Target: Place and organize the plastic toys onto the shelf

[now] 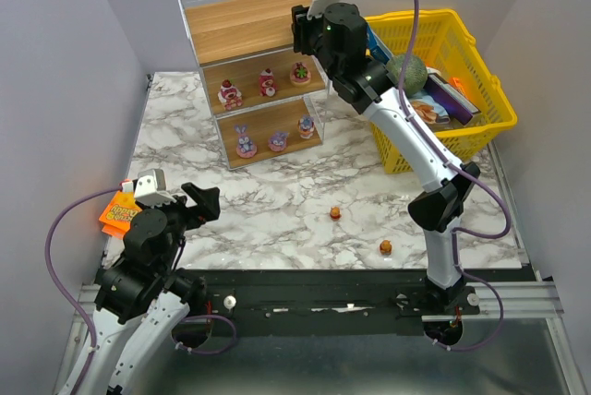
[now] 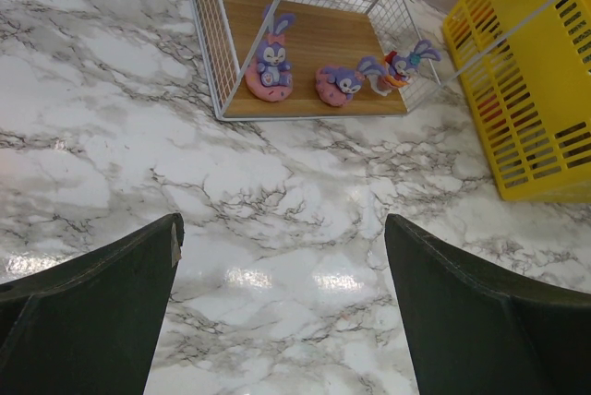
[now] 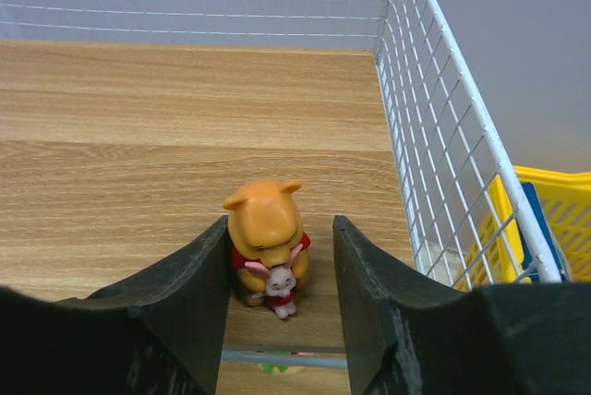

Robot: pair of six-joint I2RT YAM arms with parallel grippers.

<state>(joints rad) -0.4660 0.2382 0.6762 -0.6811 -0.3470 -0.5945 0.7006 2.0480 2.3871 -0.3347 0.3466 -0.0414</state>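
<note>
The shelf stands at the back of the marble table. An orange-yellow bear toy hugging a small pink figure stands upright on the top board, near its right wire wall. My right gripper is open around the bear: the left finger sits against it, the right finger stands clear. Three red-pink toys fill the middle board and three pink-purple toys the bottom board. Two orange toys lie on the table. My left gripper hangs open and empty above the table at the near left.
A yellow lattice basket to the right of the shelf holds a green ball and other items. A flat orange packet lies at the table's left edge beside my left arm.
</note>
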